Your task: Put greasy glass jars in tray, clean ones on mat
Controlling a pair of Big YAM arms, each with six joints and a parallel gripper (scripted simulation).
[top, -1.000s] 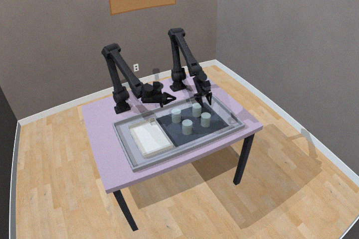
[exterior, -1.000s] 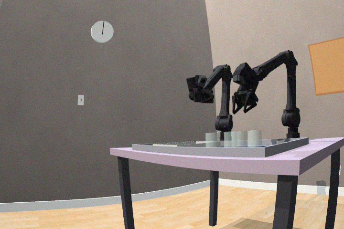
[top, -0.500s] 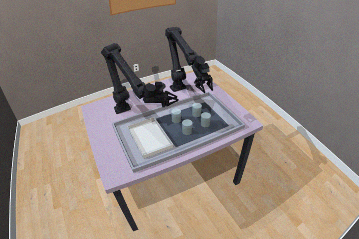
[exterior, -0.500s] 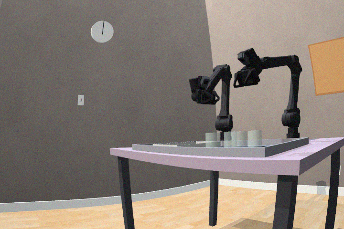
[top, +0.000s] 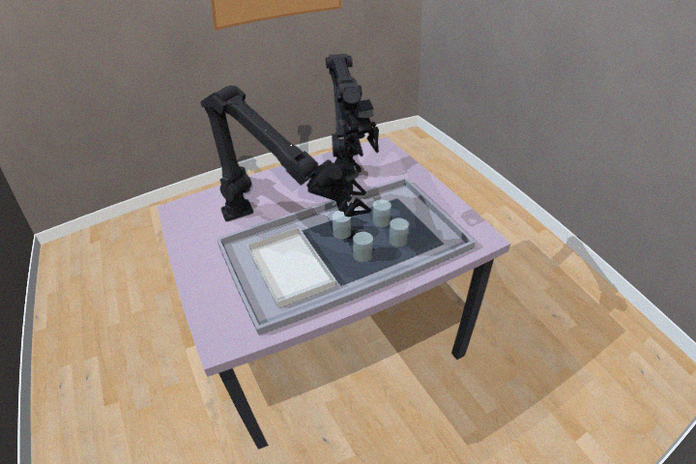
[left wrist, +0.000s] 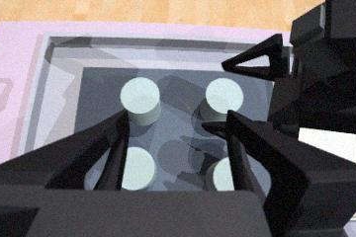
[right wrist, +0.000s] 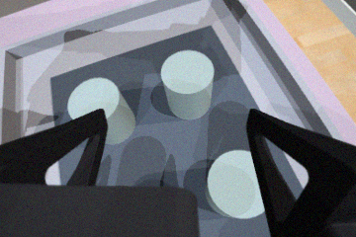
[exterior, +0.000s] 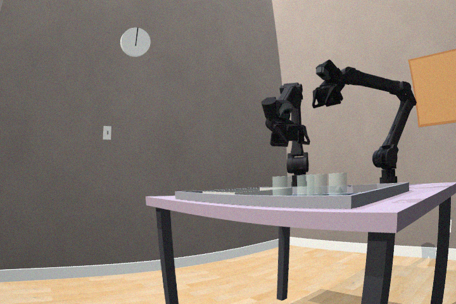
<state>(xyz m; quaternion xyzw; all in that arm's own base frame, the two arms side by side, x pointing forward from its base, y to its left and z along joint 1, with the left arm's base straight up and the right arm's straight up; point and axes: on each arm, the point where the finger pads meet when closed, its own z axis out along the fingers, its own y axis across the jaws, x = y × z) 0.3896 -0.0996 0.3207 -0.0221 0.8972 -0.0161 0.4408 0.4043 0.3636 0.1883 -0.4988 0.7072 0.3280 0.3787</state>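
Observation:
Four pale green jars stand upright on the dark mat: back left, back right, front left and front right. The white tray beside the mat is empty. My left gripper is raised high above the jars, partly open and empty. My right gripper is wide open and empty, lower above the jars. Grease is not visible.
A grey raised rim surrounds mat and tray on the lilac table. In the left wrist view the right arm reaches in from the right, close to the left gripper's side.

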